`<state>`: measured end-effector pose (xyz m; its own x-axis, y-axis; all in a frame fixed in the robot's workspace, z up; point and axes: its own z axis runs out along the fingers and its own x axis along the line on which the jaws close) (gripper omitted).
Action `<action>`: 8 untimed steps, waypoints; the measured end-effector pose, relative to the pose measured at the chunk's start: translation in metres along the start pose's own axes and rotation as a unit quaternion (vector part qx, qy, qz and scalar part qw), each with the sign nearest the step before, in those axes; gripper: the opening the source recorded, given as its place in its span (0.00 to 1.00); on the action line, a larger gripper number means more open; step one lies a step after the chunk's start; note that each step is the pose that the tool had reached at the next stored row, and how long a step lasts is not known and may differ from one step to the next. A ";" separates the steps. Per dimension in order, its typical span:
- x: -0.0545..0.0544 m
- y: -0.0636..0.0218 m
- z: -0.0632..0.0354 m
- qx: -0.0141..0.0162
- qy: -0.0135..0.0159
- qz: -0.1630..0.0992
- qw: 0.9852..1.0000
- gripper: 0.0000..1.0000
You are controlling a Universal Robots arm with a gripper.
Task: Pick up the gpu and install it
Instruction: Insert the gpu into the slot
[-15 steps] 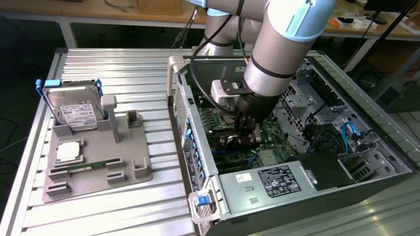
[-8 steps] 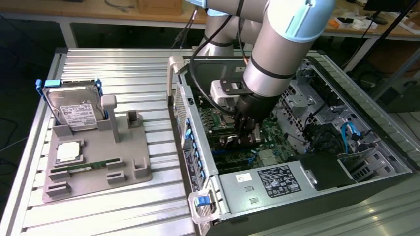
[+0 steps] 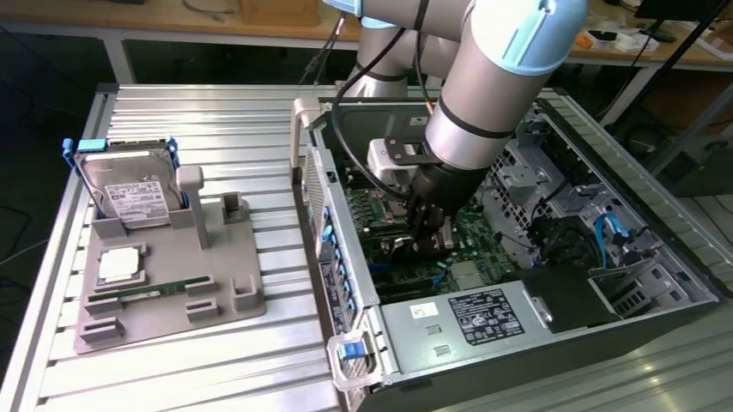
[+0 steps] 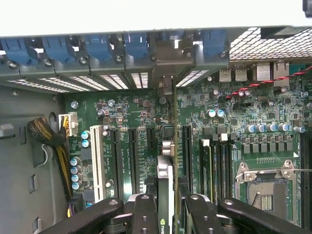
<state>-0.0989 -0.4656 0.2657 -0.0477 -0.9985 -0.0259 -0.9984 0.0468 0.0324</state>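
Note:
My gripper [image 3: 427, 225] reaches down into the open computer case [image 3: 343, 257], over the green motherboard [image 3: 372, 215]. In the wrist view the gripper [image 4: 168, 214] is shut on the gpu [image 4: 165, 168], with a black finger [image 4: 145, 214] on each side. The thin dark card stands on edge, and its silver bracket end [image 4: 165, 85] lies against the case's rear slot openings. It runs along the motherboard [image 4: 234, 131] in line with the long black expansion slots [image 4: 132, 161]. I cannot tell whether its edge sits in a slot. The gpu [image 3: 414, 249] is mostly hidden by the gripper in the exterior view.
A grey fixture [image 3: 246, 296] on the metal table, at the exterior view's left, holds a hard drive in a blue frame [image 3: 129, 184], a green RAM stick [image 3: 149, 294] and a CPU [image 3: 120, 264]. Blue slot latches [image 4: 97, 48], a cable bundle [image 4: 48, 136] and the CPU socket [image 4: 265, 187] surround the card.

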 end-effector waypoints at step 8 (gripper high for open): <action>0.000 -0.0001 0.0016 0.000 -0.005 0.000 1.000 0.27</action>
<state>-0.0988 -0.4654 0.2641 -0.0476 -0.9982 -0.0363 -0.9984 0.0464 0.0329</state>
